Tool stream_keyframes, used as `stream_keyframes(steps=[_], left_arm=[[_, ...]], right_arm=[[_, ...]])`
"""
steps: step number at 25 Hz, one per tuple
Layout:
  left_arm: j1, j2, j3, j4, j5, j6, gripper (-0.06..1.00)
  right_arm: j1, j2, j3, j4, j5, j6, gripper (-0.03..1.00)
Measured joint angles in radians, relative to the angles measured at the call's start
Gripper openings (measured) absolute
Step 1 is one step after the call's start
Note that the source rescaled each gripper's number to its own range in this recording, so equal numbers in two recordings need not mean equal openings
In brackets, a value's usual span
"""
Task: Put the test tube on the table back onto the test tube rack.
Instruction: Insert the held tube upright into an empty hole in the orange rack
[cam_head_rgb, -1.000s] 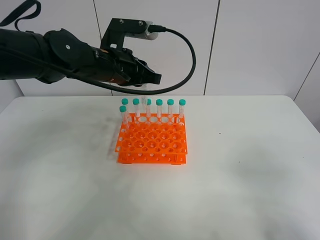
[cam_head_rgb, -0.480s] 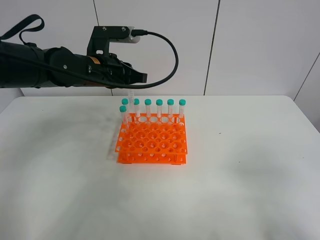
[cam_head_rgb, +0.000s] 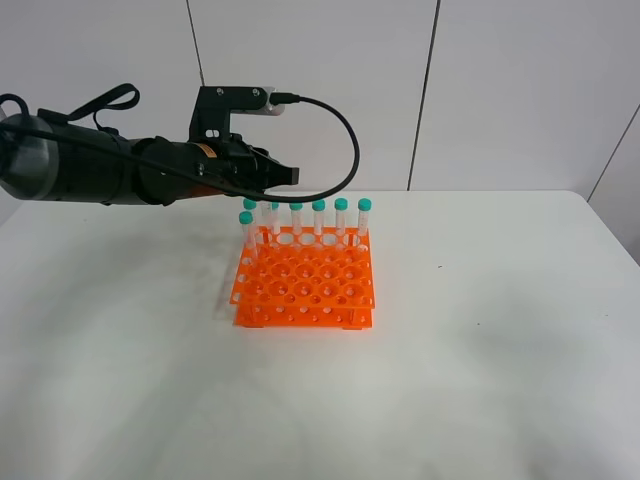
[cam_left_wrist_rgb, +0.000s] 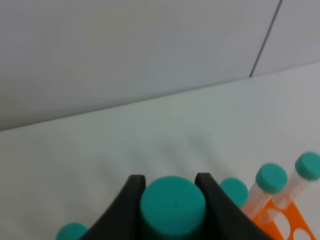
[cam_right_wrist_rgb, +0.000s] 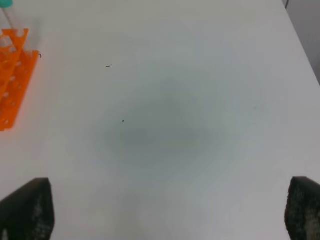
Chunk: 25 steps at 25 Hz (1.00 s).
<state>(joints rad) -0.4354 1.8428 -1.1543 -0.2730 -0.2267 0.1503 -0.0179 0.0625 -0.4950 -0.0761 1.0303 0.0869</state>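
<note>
My left gripper (cam_head_rgb: 272, 178) hovers over the back left corner of the orange test tube rack (cam_head_rgb: 305, 285), shut on the teal cap of a test tube (cam_left_wrist_rgb: 172, 204). The cap sits squeezed between the two black fingers (cam_left_wrist_rgb: 131, 200) in the left wrist view. The held tube hangs down among the capped tubes (cam_head_rgb: 318, 206) standing in the rack's back row; its clear body is hard to make out from the high camera. My right gripper (cam_right_wrist_rgb: 162, 215) is open over the bare white table (cam_right_wrist_rgb: 165, 125), holding nothing, and does not show in the high view.
Several teal-capped tubes (cam_left_wrist_rgb: 271, 177) stand in the rack's back row and one (cam_head_rgb: 245, 218) in the row in front, at the left. The rack's edge (cam_right_wrist_rgb: 12, 65) shows in the right wrist view. A black cable (cam_head_rgb: 345, 130) loops off the left arm.
The left arm has drawn back to the left and come down with the tube, bringing it from above the back row to the level of the other caps. The right gripper has not moved.
</note>
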Motion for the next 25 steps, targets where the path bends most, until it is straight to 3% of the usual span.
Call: stream_keyframes(steps=[25], left_arm=[[0.000, 0.058, 0.000, 0.003, -0.051, -0.013, 0.00]], right_arm=[[0.000, 0.000, 0.000, 0.004, 0.000, 0.000, 1.00]])
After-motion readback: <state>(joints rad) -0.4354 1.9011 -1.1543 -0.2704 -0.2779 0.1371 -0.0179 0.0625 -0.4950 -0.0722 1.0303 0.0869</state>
